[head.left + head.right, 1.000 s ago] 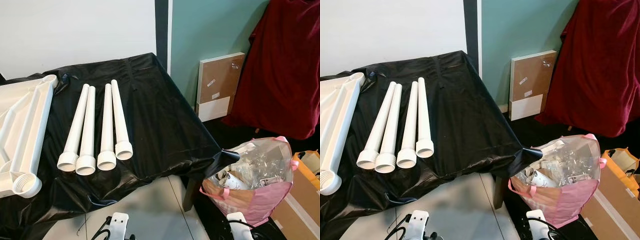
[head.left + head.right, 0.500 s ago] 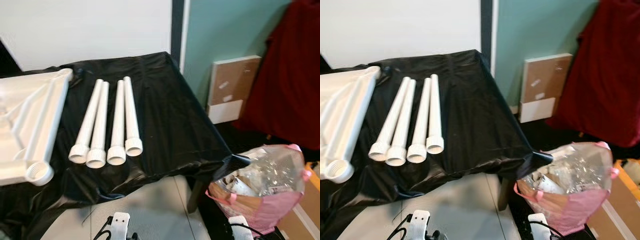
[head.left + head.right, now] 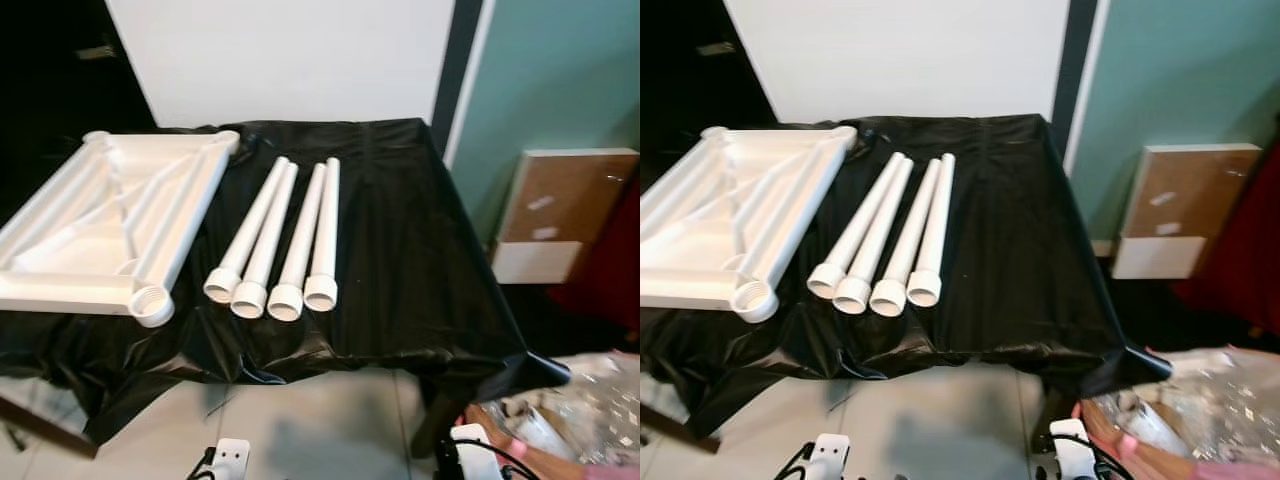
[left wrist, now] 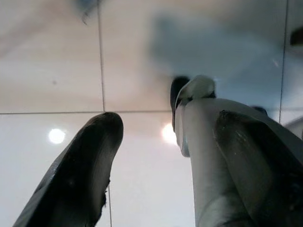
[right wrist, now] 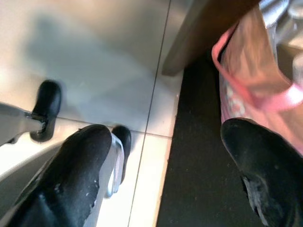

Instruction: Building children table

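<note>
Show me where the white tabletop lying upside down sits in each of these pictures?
Left eye view: white tabletop, far left on the black cloth.
Right eye view: the same, nearer the left edge.
Left wrist view: only floor tiles.
Right wrist view: floor and a pink bag.
Shared landmark: four white legs beside it.

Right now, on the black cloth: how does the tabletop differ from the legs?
The tabletop is one broad, flat, ribbed frame; the legs are four slim tapered tubes. The tabletop lies on the robot's left side of the cloth, the legs side by side near its middle. Both are white, with round threaded ends toward the robot.
</note>
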Robot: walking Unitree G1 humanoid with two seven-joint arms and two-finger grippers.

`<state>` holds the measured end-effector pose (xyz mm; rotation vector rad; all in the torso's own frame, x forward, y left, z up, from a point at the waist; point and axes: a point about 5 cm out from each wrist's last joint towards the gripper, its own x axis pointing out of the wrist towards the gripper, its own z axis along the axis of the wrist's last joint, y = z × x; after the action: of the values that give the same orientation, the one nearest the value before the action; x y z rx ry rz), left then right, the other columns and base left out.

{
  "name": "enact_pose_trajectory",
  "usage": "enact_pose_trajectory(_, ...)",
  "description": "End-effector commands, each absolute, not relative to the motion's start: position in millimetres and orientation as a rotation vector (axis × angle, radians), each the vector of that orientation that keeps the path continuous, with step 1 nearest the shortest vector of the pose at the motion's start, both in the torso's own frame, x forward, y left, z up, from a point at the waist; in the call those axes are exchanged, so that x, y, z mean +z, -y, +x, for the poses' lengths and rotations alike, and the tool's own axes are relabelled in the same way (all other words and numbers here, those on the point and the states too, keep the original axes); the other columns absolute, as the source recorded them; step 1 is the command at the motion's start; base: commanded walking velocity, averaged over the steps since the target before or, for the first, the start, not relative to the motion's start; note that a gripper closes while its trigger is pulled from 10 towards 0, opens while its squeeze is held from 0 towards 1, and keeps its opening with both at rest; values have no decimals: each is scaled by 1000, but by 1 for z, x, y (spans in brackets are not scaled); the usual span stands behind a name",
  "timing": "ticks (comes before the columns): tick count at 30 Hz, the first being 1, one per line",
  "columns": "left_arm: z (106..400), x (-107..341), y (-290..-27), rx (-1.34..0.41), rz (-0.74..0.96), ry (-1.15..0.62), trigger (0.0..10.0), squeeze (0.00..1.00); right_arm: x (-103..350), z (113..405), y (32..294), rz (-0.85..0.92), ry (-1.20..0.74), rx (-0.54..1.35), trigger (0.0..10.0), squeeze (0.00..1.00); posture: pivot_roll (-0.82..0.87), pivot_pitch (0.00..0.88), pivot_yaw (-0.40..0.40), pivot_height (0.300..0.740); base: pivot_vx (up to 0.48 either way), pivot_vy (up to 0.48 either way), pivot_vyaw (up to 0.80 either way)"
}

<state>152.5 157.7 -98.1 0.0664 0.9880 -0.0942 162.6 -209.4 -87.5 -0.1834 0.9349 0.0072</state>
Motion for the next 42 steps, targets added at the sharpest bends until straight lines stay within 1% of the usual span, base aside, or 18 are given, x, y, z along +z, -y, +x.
enact_pose_trajectory(1,146,-101,-158,-115,71,-1018,10000,0,-90,159,204,-153,-949,10,10000,0,-33,0,22,740,0,0,0)
enact_pose_trajectory(10,145,-101,-166,-56,17,-1018,10000,0,-92,154,205,-154,-968,12,10000,0,-27,25,22,740,0,0,0)
enact_pose_trajectory(15,142,-102,-167,-47,12,-1038,10000,0,-93,151,205,-149,-977,6,10000,0,-24,18,24,740,0,100,0)
enact_pose_trajectory(25,138,-104,-167,-53,12,-1058,10000,0,-95,146,204,-143,-989,10,10000,0,-26,0,25,740,0,339,0)
enact_pose_trajectory(42,135,-105,-168,-74,28,-1072,10000,0,-98,137,207,-155,-1014,9,10000,0,-26,0,27,740,0,471,0)
